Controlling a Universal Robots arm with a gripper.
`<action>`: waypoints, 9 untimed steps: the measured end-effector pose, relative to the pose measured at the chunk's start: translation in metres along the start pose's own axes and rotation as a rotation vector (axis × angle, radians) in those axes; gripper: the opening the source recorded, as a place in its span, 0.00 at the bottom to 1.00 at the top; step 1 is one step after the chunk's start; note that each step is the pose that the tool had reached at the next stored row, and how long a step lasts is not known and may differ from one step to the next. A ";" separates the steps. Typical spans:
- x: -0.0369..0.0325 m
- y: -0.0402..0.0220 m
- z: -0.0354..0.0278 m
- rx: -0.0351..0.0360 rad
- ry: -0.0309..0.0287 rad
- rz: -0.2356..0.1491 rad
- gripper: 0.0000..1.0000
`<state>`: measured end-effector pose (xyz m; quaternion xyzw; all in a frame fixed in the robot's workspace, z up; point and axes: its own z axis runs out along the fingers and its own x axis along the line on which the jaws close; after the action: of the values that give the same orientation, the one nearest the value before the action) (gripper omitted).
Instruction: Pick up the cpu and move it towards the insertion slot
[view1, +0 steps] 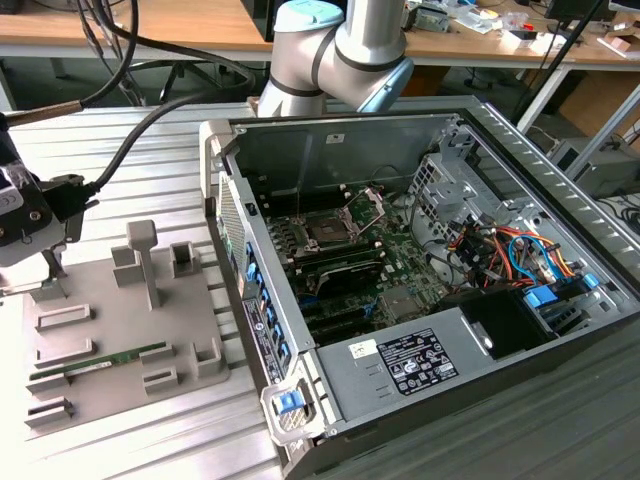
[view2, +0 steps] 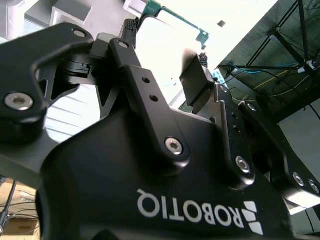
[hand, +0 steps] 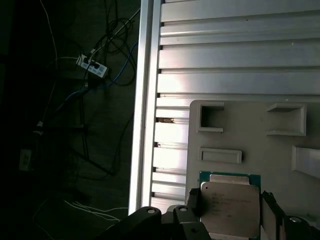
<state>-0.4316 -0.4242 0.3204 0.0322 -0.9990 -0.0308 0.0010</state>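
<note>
Slatted bench (view1: 150, 165), the exterior view's left: one gripper (hand: 230, 209) pinched one cpu (hand: 231, 199) over one fixture plate (hand: 260, 145), one insertion slot (view1: 326, 230) well apart.

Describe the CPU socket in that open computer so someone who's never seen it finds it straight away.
Look into the open computer case on the exterior view's right, at the motherboard on its floor. The insertion slot is a dark square framed in silver, its metal bracket raised, unlike the long narrow black memory slots beside it.
</note>
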 end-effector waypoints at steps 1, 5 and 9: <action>0.0000 0.0000 -0.0004 0.0000 0.0000 0.000 0.55; 0.0000 0.0001 -0.0020 0.0000 0.0000 0.000 0.55; 0.0000 0.0005 -0.0082 0.0001 0.0000 0.000 0.55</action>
<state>-0.4316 -0.4242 0.3286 0.0322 -0.9990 -0.0307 0.0010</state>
